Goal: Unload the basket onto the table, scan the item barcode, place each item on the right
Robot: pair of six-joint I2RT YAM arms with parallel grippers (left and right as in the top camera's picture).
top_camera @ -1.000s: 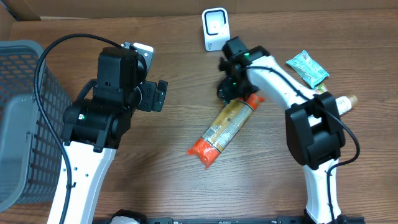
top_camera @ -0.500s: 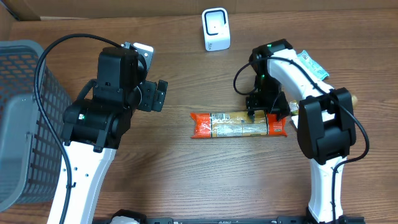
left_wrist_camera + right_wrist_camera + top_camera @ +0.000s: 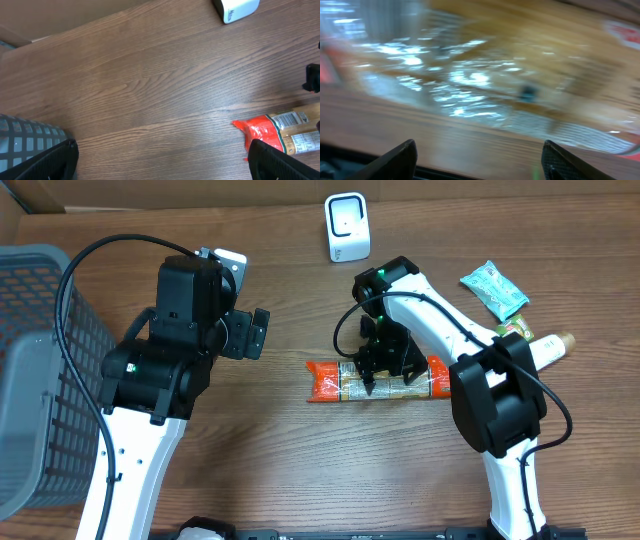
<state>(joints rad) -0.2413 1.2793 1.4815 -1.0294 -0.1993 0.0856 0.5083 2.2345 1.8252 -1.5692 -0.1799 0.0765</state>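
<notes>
**Ana:** Left gripper (image 3: pixel 255 332) hangs wide and holds nothing, left of the packet (image 3: pixel 335 383). It has no part yet, I'd say.

**Ben:** Where is the packet?

**Ana:** Flat on the table (image 3: pixel 270 442), mid-scene, with a red end to the left and one to the right. It lies nearer than the scanner (image 3: pixel 347 227) at the far edge. The right gripper (image 3: pixel 385 370) sits low over its middle with jaws spread, not closed on it.

**Ben:** How should the pickup go?

**Ana:** Straddle the packet's narrow width and close near the middle so it doesn't sag. Keep the fingers off the white label (image 3: pixel 287 119) by the left red end. Then lift and turn that label towards the scanner's face.

**Ben:** Can you read anything?

**Ana:** There are bars and print on the label, too small to read. The right wrist view is smeared. The teal sachet (image 3: pixel 493 288) at far right has print that is also unreadable.
</notes>
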